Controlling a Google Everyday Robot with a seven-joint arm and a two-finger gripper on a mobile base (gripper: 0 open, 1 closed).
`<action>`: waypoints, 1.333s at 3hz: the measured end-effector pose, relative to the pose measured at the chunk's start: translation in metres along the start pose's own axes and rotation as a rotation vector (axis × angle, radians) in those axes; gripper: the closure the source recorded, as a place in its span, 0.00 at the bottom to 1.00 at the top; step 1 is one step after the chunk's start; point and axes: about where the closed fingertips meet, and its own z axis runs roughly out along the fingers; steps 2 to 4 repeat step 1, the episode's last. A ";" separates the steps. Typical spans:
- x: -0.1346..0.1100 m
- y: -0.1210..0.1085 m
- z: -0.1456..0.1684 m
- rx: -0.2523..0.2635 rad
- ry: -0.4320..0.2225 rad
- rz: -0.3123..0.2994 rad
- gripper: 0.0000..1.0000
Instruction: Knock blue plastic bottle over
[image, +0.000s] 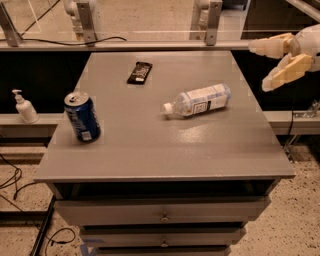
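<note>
Gripper partly beyond right edge

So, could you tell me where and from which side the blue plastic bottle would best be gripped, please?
Probably across its labelled middle, coming from above: the blue plastic bottle lies on its side, cap pointing left, so both long sides are free to clamp. The gripper hangs open and empty beyond the right edge of the table.

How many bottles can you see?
2: the blue plastic bottle lying on the cabinet top, a pump bottle on the left ledge. The claw hangs open past the right edge.
</note>
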 end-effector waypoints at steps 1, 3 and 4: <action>-0.022 -0.008 -0.014 0.053 -0.020 -0.051 0.00; -0.022 -0.008 -0.014 0.053 -0.020 -0.051 0.00; -0.022 -0.008 -0.014 0.053 -0.020 -0.051 0.00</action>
